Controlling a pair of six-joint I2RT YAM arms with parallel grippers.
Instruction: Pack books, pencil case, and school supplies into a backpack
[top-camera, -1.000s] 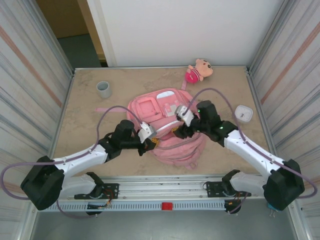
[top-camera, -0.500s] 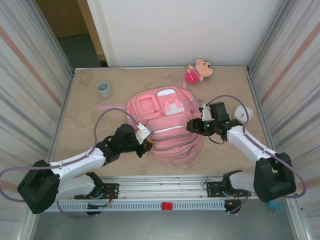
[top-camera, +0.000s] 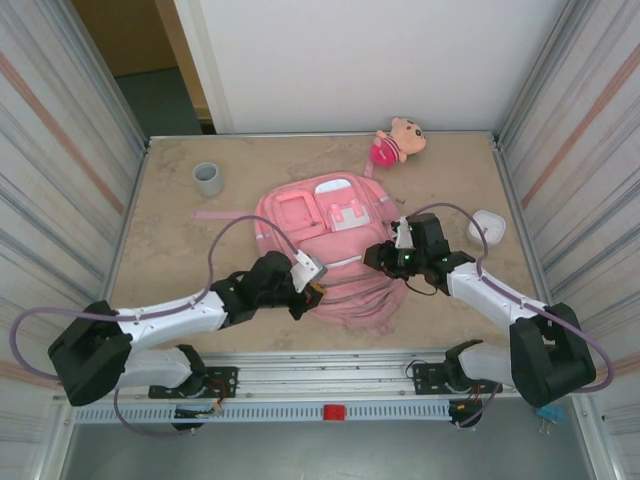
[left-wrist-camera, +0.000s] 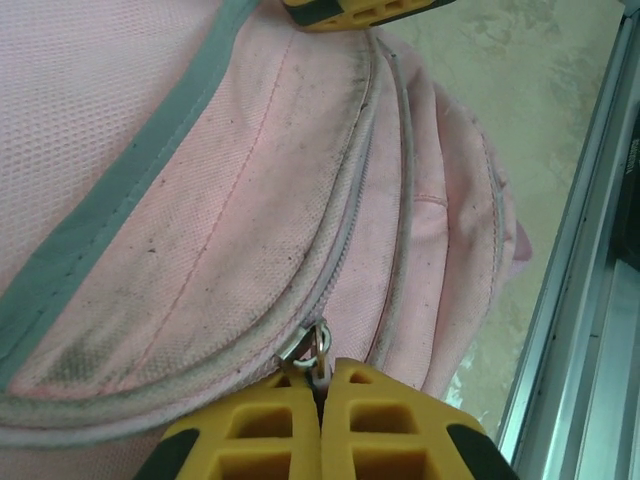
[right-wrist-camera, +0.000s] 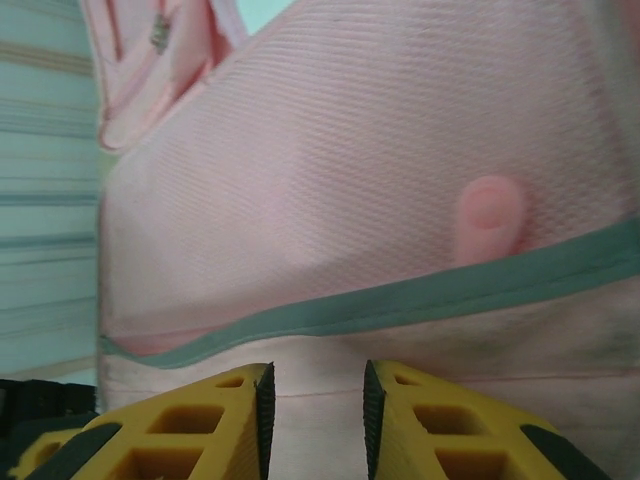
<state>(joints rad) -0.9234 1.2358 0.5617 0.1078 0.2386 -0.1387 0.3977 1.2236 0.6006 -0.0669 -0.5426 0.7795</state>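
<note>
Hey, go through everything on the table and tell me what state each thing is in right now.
backpack: lying front up, near end rumpled
zip pull: pinched in the left jaws
left jaws: shut on the zip pull
right jaws: slightly apart, against the backpack's fabric
cup: upright, mouth up
doll: lying down by the far edge
white box: lying flat; lid unclear
</note>
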